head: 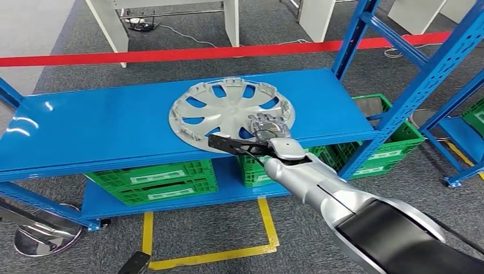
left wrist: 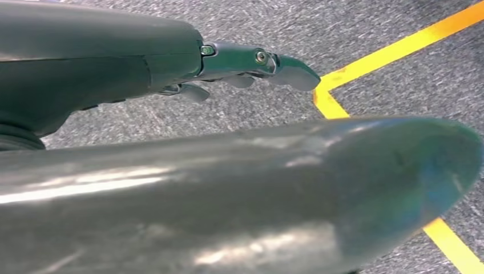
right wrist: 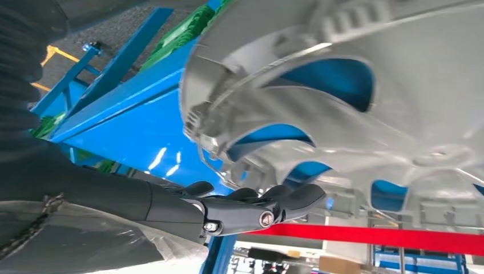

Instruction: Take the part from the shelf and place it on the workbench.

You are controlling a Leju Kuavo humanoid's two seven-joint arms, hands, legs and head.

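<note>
A silver hubcap [head: 228, 108] with cut-out spokes lies flat on the blue shelf's top board [head: 103, 123], right of centre. My right hand [head: 268, 127] reaches over the board's front edge, its fingers just above the hubcap's near right rim. In the right wrist view the dark fingers [right wrist: 251, 208] stretch out close beside the hubcap's [right wrist: 354, 114] ribbed rim, with nothing clasped between them. My left hand [left wrist: 251, 65] hangs low by the floor with its fingers fairly straight and nothing in them; its dark tip shows at the head view's lower edge [head: 134, 264].
Green crates [head: 154, 180] [head: 382, 148] stand on the lower shelf board. Blue uprights [head: 422, 85] rise at the shelf's right end. A red barrier tape [head: 200, 54] runs behind it. Yellow floor tape [head: 268, 228] marks a box in front, and a round metal base [head: 40, 237] sits at lower left.
</note>
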